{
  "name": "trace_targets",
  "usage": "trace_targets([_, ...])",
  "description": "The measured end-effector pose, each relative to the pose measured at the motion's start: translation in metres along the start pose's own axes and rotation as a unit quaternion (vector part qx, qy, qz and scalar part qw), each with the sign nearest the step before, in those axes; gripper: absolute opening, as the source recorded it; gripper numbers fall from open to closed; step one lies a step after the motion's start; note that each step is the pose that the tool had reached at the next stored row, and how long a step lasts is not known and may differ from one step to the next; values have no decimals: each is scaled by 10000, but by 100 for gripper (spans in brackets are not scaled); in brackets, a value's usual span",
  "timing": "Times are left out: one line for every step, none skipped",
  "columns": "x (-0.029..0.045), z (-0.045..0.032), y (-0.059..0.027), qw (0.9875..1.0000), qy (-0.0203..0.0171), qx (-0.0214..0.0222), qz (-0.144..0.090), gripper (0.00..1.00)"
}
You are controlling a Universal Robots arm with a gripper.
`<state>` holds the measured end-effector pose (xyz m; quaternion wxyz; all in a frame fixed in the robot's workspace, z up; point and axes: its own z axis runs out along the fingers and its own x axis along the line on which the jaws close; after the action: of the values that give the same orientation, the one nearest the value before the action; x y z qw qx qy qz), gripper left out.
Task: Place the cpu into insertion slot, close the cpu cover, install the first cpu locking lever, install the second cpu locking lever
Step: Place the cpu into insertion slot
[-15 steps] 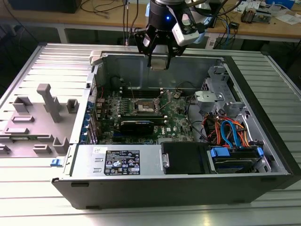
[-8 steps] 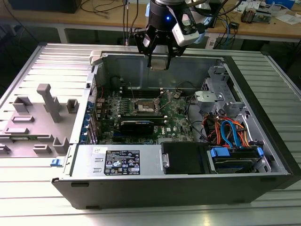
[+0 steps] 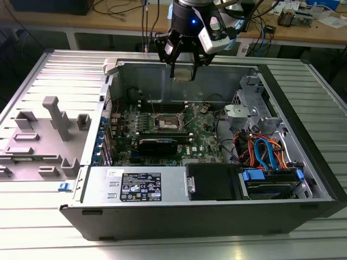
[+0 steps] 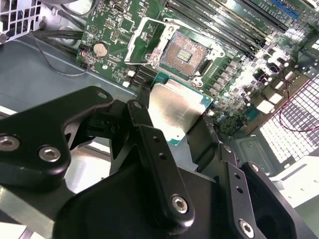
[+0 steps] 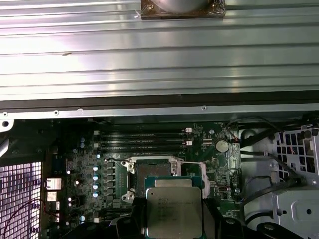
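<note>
Silvery-grey metal tops the cpu, which we see held by the gripper at the upper middle of the exterior view, above the open computer case. In both wrist views the jaws are clenched on the chip's opposite edges. The insertion slot sits in the green motherboard near the centre of the exterior view, below the chip and well apart from it, its dark centre uncovered.

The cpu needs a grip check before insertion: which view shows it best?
The first wrist view: the cpu faces the camera, its metal top nearly whole. The second wrist view shows it slanted between the jaws; the exterior view, a small pale square.
</note>
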<state>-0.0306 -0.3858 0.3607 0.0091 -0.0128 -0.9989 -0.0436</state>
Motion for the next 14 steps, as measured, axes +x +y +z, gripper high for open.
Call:
trace_targets([0, 0, -3, 10000, 0, 0, 0, 55])
trace_targets([0, -1, -7, 10000, 0, 0, 0, 55])
trace_targets([-1, -1, -11, 10000, 0, 0, -1, 55])
trace_targets([-1, -1, -15, 10000, 0, 0, 0, 55])
trace_targets([-1, -1, -19, 10000, 0, 0, 0, 55])
trace_targets([-1, -2, -26, 10000, 0, 0, -1, 55])
trace_targets([-1, -2, -29, 10000, 0, -1, 0, 55])
trace_targets([-1, -1, -31, 10000, 0, 0, 0, 55])
trace_targets([-1, -2, -34, 10000, 0, 0, 0, 55])
trace_targets([-1, -2, -38, 10000, 0, 0, 0, 55])
trace_targets([-1, -2, -40, 10000, 0, -1, 0, 55])
trace_targets([-1, -2, -41, 10000, 0, -1, 0, 55])
trace_targets([-1, -3, -42, 10000, 0, 0, 0, 55])
trace_targets([-1, -3, -44, 10000, 0, 0, 0, 55])
